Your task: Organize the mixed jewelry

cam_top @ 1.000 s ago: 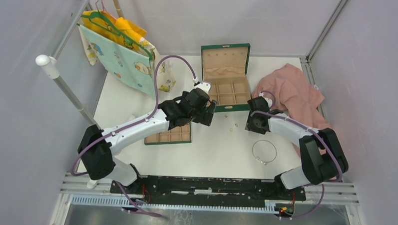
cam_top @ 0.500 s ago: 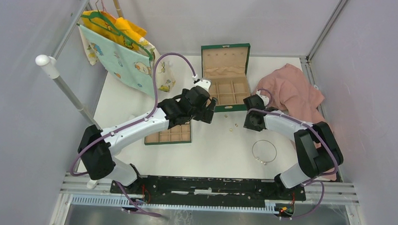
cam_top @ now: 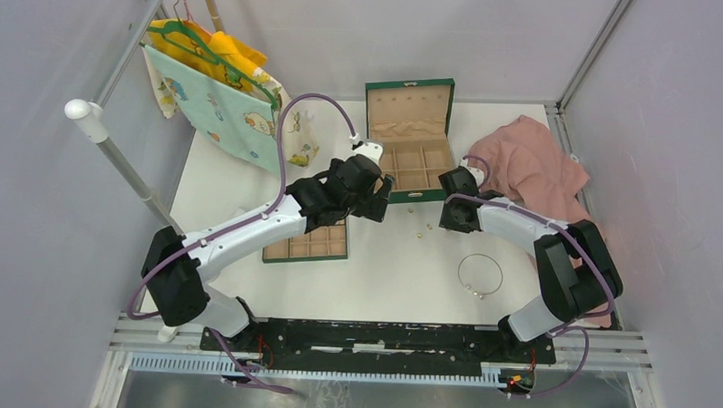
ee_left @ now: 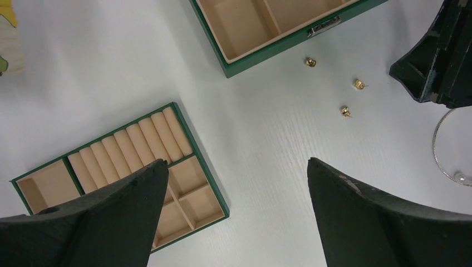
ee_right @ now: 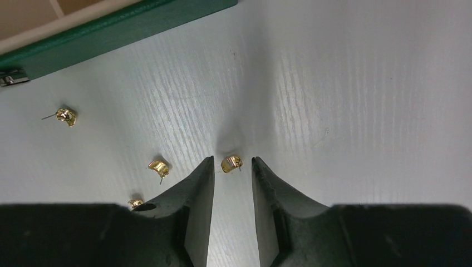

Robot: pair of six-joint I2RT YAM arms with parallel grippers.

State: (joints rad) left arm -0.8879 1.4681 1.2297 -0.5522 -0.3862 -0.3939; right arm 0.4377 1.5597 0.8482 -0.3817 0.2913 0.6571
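Right gripper (ee_right: 232, 161) narrowly parted, straddling a lumpy gold stud (ee_right: 231, 164) near the green box (ee_right: 128, 25); left gripper (ee_left: 236, 162) spread wide.

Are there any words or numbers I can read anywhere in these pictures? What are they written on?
None can be read.
The hanging cloth has cartoon prints, but they are too small to tell whether any are letters.
The green box has a metal clasp with no writing that shows.
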